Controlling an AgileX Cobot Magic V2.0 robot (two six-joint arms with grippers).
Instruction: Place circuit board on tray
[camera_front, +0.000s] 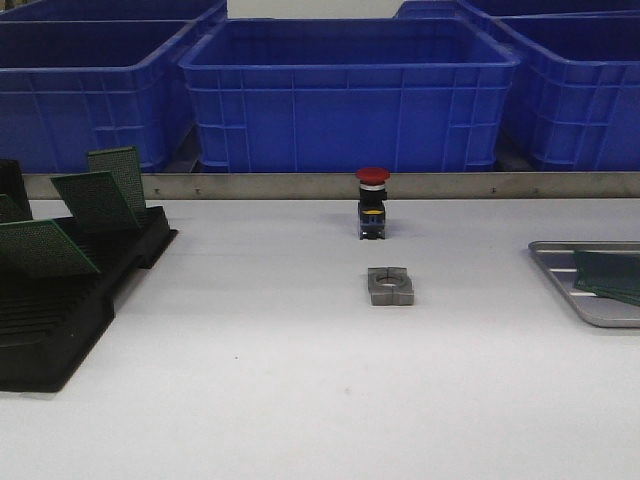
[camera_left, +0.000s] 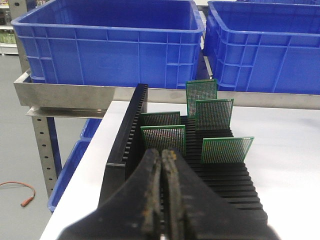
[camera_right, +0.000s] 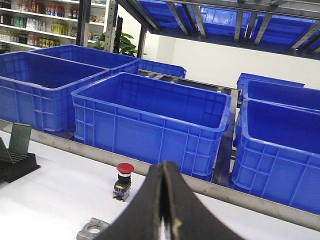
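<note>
The silver-grey metal tray (camera_front: 560, 272) lies at the table's right edge with green circuit boards (camera_front: 610, 275) lying flat in it. More green circuit boards (camera_front: 95, 200) stand in the black slotted rack (camera_front: 70, 300) at the left; several show in the left wrist view (camera_left: 164, 138) in the rack (camera_left: 225, 175). My left gripper (camera_left: 162, 152) is shut and empty, well back from the nearest standing board. My right gripper (camera_right: 163, 165) is shut and empty, above the table facing the bins. Neither gripper shows in the front view.
A red-capped push button (camera_front: 372, 203) stands at mid-table, also in the right wrist view (camera_right: 123, 181). A grey metal clamp block (camera_front: 390, 286) lies in front of it. Deep blue bins (camera_front: 345, 95) sit behind a metal rail (camera_front: 330, 185) along the back.
</note>
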